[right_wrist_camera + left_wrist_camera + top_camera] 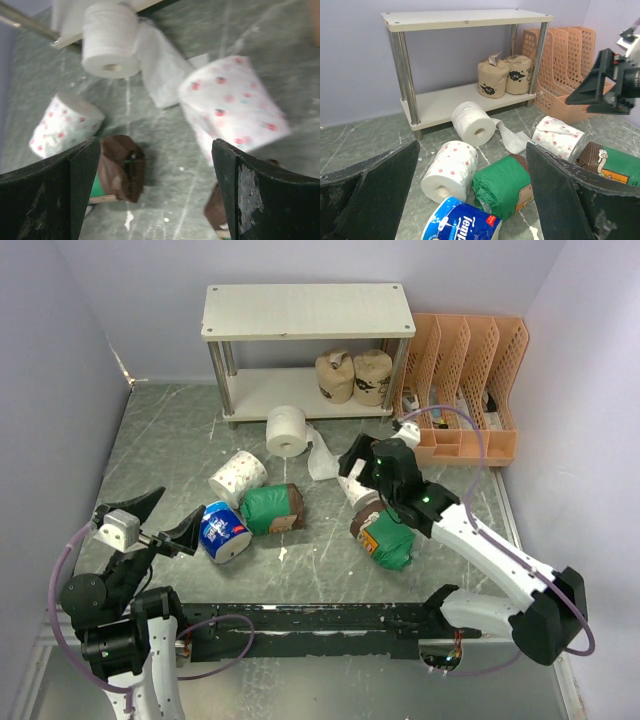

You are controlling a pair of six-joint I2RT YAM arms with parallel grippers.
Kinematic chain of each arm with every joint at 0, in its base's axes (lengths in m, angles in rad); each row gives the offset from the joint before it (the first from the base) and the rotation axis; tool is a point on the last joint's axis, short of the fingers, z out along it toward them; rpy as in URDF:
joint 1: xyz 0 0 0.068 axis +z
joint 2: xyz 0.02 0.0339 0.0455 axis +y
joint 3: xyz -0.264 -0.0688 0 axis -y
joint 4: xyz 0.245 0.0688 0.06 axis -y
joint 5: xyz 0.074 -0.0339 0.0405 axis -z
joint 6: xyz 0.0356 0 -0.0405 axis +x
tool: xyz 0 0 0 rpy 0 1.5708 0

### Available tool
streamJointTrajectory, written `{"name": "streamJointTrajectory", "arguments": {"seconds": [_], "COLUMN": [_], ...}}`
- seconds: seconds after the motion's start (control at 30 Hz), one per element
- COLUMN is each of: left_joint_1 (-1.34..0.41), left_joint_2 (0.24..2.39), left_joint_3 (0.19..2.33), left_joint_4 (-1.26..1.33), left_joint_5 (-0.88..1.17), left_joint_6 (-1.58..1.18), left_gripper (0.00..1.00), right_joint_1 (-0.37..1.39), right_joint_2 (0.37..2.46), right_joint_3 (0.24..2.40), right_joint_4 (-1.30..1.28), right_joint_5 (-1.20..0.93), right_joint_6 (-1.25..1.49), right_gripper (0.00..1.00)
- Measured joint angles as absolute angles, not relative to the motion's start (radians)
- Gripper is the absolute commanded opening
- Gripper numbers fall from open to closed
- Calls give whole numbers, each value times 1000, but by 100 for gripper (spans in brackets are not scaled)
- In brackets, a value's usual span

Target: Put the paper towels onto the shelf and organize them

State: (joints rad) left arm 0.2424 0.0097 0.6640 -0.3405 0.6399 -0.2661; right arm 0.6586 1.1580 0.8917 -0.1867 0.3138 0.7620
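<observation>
I count two tan rolls [352,376] on shelf [306,310] lower tier, far edge. Six loose rolls [286,430] mid-surface. Right gripper [156,165] jaws wide over patterned roll [232,105], empty. Left gripper [165,518] wide, empty, near-left corner. Most work left.

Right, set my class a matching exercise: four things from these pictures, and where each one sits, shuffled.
1. pair of tan wrapped paper rolls
2. plain white paper roll with loose sheet
3. blue-and-white wrapped paper roll
4. orange perforated plastic file organizer

A. next to the left gripper
B. right of the pale two-tier shelf
C. on the shelf's lower board
D. on the grey table before the shelf

Pairs: 1-C, 2-D, 3-A, 4-B
</observation>
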Motion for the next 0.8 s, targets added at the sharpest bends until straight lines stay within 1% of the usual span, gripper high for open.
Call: {"name": "streamJointTrajectory", "arguments": {"seconds": [0.1, 0.23, 0.4, 0.47, 0.63, 0.7, 0.8], "left_joint_1": [246, 247, 246, 246, 246, 246, 246], "left_joint_2": [10, 10, 10, 10, 10, 10, 10], "left_joint_3": [664, 664, 664, 664, 664, 664, 664], "left_joint_4": [-340, -341, -341, -341, -341, -342, -342], "left_joint_5": [641, 644, 644, 644, 643, 643, 643], "left_joint_6": [-266, -266, -266, -266, -266, -266, -265], "left_gripper": [99, 99, 99, 99, 99, 99, 99], "right_joint_1": [660, 714, 805, 810, 809, 809, 809], "right_joint_2": [1123, 1239, 1338, 1328, 1241, 1263, 1358], "right_joint_3": [941, 1073, 1111, 1092, 958, 926, 899], "right_joint_4": [-366, -573, -754, -731, -480, -371, -213], "right_joint_5": [420, 520, 590, 548, 348, 270, 158], "right_joint_6": [764, 768, 772, 752, 736, 736, 743], "right_gripper": [90, 92, 93, 93, 94, 94, 94]}}
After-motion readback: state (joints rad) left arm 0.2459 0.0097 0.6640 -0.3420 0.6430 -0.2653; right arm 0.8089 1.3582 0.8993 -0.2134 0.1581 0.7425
